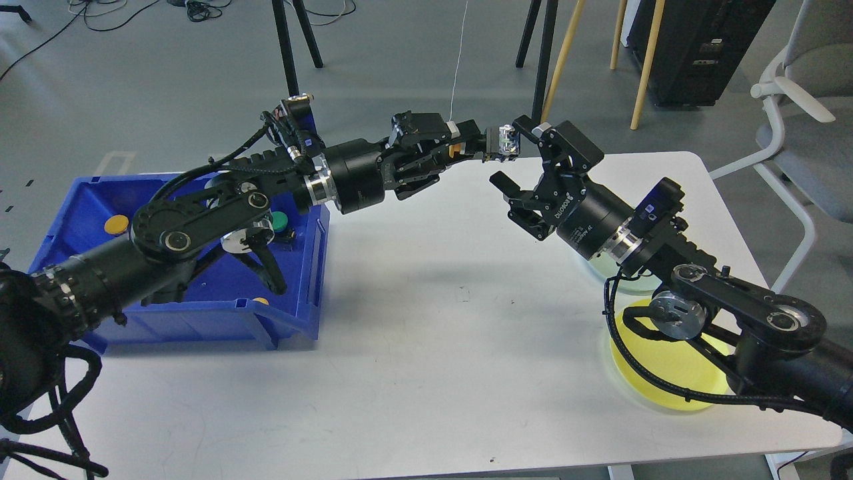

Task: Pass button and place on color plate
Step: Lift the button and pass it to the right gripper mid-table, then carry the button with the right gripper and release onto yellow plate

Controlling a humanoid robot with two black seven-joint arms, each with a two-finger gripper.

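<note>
My left gripper (pixel 474 144) reaches over the middle of the white table (pixel 426 347) and is shut on a button (pixel 506 142). The button's orange cap sits between the fingers and its clear grey block sticks out to the right. My right gripper (pixel 514 153) is open, with one finger above and one below the block; I cannot tell if they touch it. A yellow plate (pixel 666 377) lies at the front right, partly under my right arm. A pale green plate (pixel 626 283) behind it is mostly hidden by the right wrist.
A blue bin (pixel 220 313) stands on the table's left side, holding a yellow button (pixel 116 225) and a green button (pixel 278 220); my left arm crosses over it. Tripod legs and a chair (pixel 806 127) stand beyond the table.
</note>
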